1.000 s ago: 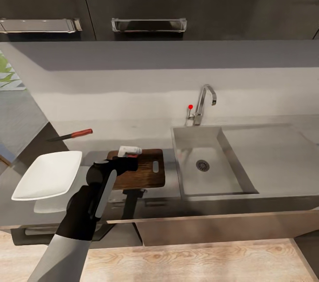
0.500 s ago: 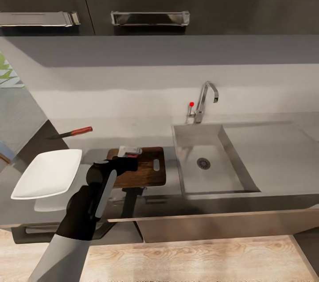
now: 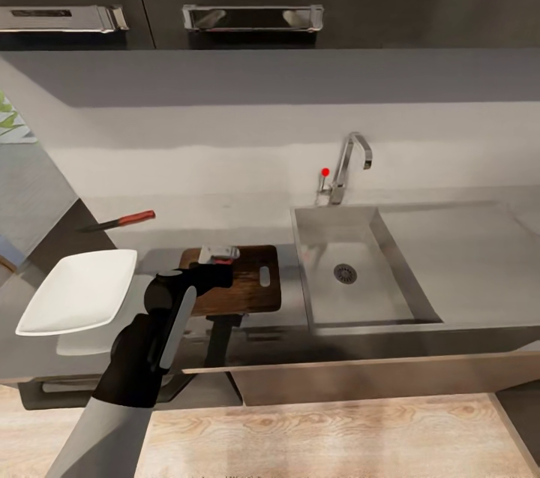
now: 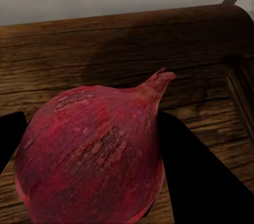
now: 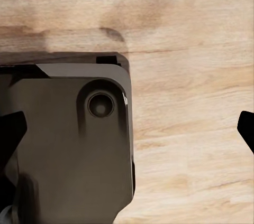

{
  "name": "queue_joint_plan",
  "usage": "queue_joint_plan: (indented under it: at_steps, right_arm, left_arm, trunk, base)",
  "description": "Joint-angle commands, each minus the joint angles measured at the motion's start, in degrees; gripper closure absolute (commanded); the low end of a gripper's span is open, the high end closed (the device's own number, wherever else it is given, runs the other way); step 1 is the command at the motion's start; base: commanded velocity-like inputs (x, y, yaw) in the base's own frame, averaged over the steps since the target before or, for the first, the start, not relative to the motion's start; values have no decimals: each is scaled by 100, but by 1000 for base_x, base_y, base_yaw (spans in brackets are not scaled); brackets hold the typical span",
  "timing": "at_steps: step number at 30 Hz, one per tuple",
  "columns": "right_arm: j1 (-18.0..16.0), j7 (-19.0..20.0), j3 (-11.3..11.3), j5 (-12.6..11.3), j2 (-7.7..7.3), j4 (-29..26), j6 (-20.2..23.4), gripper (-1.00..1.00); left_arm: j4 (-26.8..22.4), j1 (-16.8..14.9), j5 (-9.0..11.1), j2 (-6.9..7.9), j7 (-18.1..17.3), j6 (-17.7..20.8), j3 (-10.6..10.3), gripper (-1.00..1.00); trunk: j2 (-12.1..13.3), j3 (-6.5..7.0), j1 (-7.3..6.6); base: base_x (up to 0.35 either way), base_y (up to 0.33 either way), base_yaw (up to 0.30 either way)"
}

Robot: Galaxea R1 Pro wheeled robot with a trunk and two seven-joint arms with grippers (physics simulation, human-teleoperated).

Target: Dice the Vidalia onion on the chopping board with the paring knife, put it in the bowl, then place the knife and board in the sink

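I am holding the onion (image 4: 95,150) in my left gripper (image 3: 217,259). In the left wrist view it looks dark red, with a little pointed tip, and a black finger (image 4: 203,174) sits tight on each side of it. So the left gripper is closed on the onion. The wooden chopping board (image 3: 255,290) is right under it, and I cannot tell if the onion touches the wood yet or hangs just above it.

The board lies on the grey counter (image 3: 187,226), just beside the sink (image 3: 330,238). Its handle slot (image 3: 264,276) is at the end near the sink. The onion is over the board, a little behind its middle.

My right gripper (image 5: 127,129) points down at the wooden floor (image 5: 185,18), next to a dark part of the robot. Its fingers stand far apart with nothing between them, so it is open.

The paring knife (image 3: 116,221) matters most for my next move. It lies on the counter well to the left of the board and further back, behind the white bowl (image 3: 75,294). Its red handle points toward the sink and its dark blade points away. My left arm is much nearer to it, but that gripper is full. I think I must let the onion go on the board first, then reach left and back for the handle.
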Motion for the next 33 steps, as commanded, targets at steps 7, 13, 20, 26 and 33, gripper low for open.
queue_joint_plan:
  at_steps: [7,13,20,26,33]
  right_arm:
    - [-3,-6,50,-39,-8,-3,-48,-100]
    - [-3,-1,51,-37,-4,2,-42,-100]
    - [-3,-8,50,-45,4,2,-36,-100]
    - [-3,-7,53,-46,7,2,-36,-100]
    - [-3,-9,50,-46,8,2,-36,-100]
  left_arm:
    - [139,-1,15,-1,-5,25,5,100]
    - [131,-3,15,-1,-4,25,5,100]
    - [122,-2,15,-1,-5,25,5,100]
    - [125,-1,15,-1,-4,25,5,100]
    - [122,0,15,-1,-3,25,5,100]
  trunk:
    - [-8,-16,4]
    - [-8,-17,4]
    - [-8,3,4]
    - [-8,53,4]
    - [-8,116,4]
  base:
    - [0,0,0]
    - [0,0,0]
    - [0,0,0]
    - [0,0,0]
    - [0,0,0]
